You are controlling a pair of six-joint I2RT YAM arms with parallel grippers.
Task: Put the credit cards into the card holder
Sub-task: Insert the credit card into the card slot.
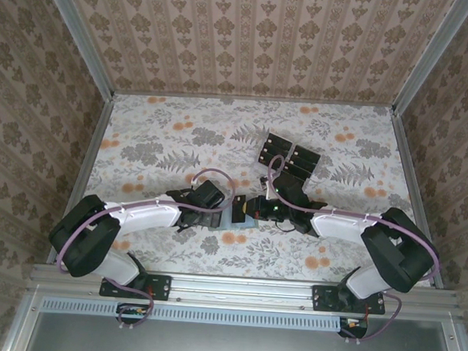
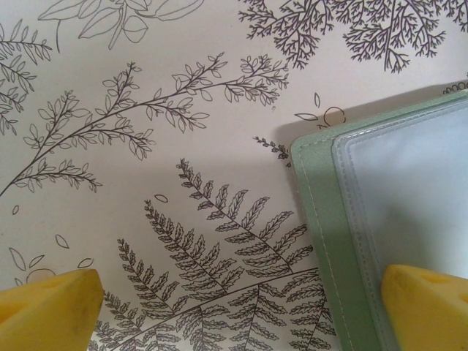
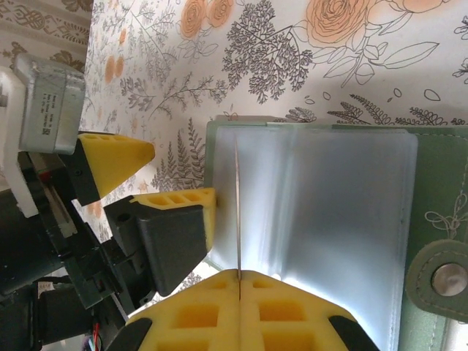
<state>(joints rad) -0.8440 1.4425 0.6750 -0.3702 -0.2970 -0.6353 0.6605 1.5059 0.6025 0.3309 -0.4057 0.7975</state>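
The card holder (image 3: 437, 191) lies open on the table, sage green, with clear sleeves inside and a snap button (image 3: 447, 279). My right gripper (image 3: 240, 273) is shut on a thin credit card (image 3: 238, 208), seen edge-on, standing upright over the left part of the sleeves. My left gripper (image 2: 234, 314) is open and straddles the holder's (image 2: 320, 219) edge: one yellow finger (image 2: 428, 307) is over the clear sleeve, the other (image 2: 47, 311) over bare table. In the top view both grippers meet at the holder (image 1: 237, 217) in the middle of the table. More black credit cards (image 1: 287, 157) lie behind them.
The table carries a floral cloth (image 1: 164, 138) and is boxed in by patterned walls on three sides. The left gripper's fingers (image 3: 121, 155) sit close beside the held card in the right wrist view. Both arm bases stand at the near edge.
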